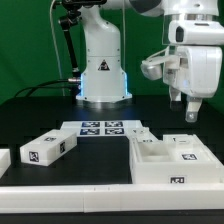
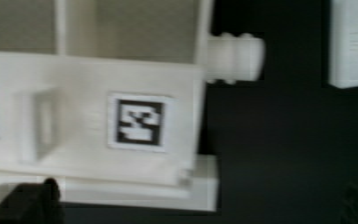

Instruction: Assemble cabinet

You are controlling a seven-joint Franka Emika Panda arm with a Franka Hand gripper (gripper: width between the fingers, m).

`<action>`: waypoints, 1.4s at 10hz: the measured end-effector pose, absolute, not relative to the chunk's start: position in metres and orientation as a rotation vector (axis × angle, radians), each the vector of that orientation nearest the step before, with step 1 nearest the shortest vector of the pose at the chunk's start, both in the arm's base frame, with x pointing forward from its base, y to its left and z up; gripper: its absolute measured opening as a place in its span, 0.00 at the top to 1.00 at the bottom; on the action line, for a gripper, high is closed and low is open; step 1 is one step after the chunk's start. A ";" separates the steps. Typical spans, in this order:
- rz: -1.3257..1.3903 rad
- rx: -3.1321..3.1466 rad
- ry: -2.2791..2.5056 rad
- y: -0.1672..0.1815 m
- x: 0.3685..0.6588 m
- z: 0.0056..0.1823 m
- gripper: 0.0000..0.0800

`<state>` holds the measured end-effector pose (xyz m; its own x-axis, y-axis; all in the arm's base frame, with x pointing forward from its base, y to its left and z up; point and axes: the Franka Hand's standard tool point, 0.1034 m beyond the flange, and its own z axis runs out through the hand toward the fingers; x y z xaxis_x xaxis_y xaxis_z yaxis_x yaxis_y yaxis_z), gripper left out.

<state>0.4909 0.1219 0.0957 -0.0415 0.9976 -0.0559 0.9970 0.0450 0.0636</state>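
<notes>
The cabinet body [image 1: 170, 160] is a large white box lying on the black table at the exterior view's right, with tags on its top and front. My gripper [image 1: 186, 110] hangs above its far right part, apart from it and holding nothing. The wrist view shows the cabinet body [image 2: 87, 110] close up, with a black-and-white tag [image 2: 140, 120] and a ribbed white knob [image 2: 240, 55] on its side. One dark finger [image 2: 23, 200] shows at the frame's edge, set far out to the side. A white tagged block [image 1: 48, 150] lies at the exterior view's left.
The marker board [image 1: 100, 128] lies flat in front of the robot base [image 1: 102, 75]. A long white rail [image 1: 70, 190] runs along the front edge. Another white part [image 1: 3, 160] sits at the far left. A further white piece [image 2: 357, 45] shows beside the knob in the wrist view.
</notes>
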 end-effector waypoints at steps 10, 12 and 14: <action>-0.057 2.153 2.274 0.085 0.405 0.049 0.00; -0.050 2.026 2.411 0.078 0.406 0.040 0.00; -0.060 1.959 2.486 0.070 0.402 0.032 0.00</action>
<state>0.4018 0.0703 0.0319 -0.2338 0.9723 -0.0041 0.9713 0.2334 -0.0447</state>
